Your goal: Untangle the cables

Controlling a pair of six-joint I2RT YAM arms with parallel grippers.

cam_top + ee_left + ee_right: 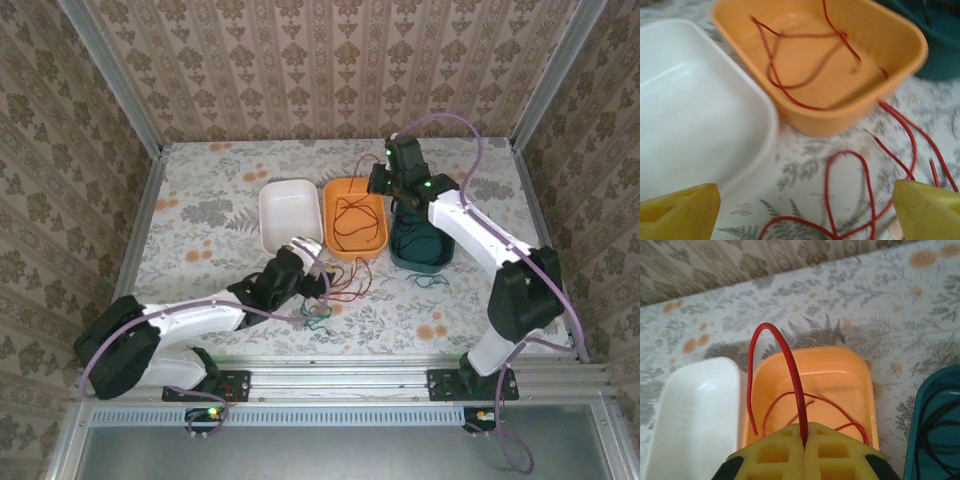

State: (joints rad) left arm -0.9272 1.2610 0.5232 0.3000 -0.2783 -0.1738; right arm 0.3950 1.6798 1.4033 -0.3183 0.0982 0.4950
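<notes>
Yellow fingers [840, 452] of the right gripper [805, 439] are pressed together on a red cable [790, 365], pinched above the orange tray [860, 370]. The strand is arched upward and more of it is coiled inside that tray. Further red loops [860, 165] are spread on the table [805, 150] just in front of the tray. The left gripper [805, 205] is positioned over them, jaws spread wide, nothing gripped. A green cable [318, 322] is seen beside those loops. Black cables [935, 425] are contained in the teal tray [914, 425]. A white tray [290, 205] is set just beside the orange tray.
</notes>
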